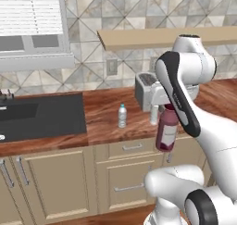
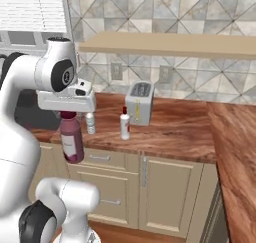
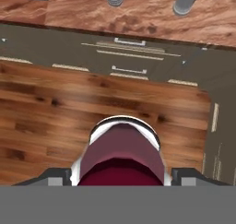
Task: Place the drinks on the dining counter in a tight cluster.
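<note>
Gripper (image 2: 70, 113) pinches the dark-purple bottle (image 2: 72, 139) at its maroon cap, off the bench (image 2: 175, 132). Hazard: cap slip drops it to the floor (image 3: 55, 112).

Toaster (image 2: 139, 103) crowding two counter bottles (image 2: 124, 124)

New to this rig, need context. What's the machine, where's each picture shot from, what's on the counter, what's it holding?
It is a rendered kitchen with a white robot arm on a driving base. Two pictures come from cameras on the base, behind the arm to its left and right. The third looks down along the gripper. The gripper is shut on the dark-purple bottle by its top, and the bottle hangs in front of the cabinets, off the wood counter. On the counter stand a small clear bottle, a slim white bottle and a toaster.
</note>
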You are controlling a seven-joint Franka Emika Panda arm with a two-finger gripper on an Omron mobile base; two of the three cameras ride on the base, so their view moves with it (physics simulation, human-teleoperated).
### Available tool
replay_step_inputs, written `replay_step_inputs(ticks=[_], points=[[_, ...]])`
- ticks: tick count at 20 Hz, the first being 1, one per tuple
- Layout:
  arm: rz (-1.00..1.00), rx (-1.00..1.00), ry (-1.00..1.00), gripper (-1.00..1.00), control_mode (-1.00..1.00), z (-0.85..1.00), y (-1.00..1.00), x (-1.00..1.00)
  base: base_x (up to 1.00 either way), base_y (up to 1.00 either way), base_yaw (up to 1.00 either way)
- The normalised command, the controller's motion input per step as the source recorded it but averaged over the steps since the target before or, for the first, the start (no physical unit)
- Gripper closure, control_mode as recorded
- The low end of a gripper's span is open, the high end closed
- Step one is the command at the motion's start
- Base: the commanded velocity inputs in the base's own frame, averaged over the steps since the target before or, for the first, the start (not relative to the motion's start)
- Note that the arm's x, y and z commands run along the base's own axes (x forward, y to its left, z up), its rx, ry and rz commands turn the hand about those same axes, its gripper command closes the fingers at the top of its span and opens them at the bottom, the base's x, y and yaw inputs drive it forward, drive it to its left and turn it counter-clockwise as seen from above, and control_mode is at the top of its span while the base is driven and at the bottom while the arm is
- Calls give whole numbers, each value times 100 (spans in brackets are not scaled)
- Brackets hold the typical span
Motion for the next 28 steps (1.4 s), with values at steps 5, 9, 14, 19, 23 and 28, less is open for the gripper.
replay_step_inputs(ticks=[5, 9, 14, 19, 23, 28], points=[[0, 0, 0, 100, 100, 0, 0, 0, -15, 0, -6], [0, 0, 0, 100, 100, 0, 0, 0, -41, 38, 45], [0, 0, 0, 100, 100, 0, 0, 0, -8, 6, 90], [0, 0, 0, 100, 100, 0, 0, 0, -30, -7, 85], [0, 0, 0, 100, 100, 0, 0, 0, -1, 0, 100], [0, 0, 0, 100, 100, 0, 0, 0, 0, 0, 100]])
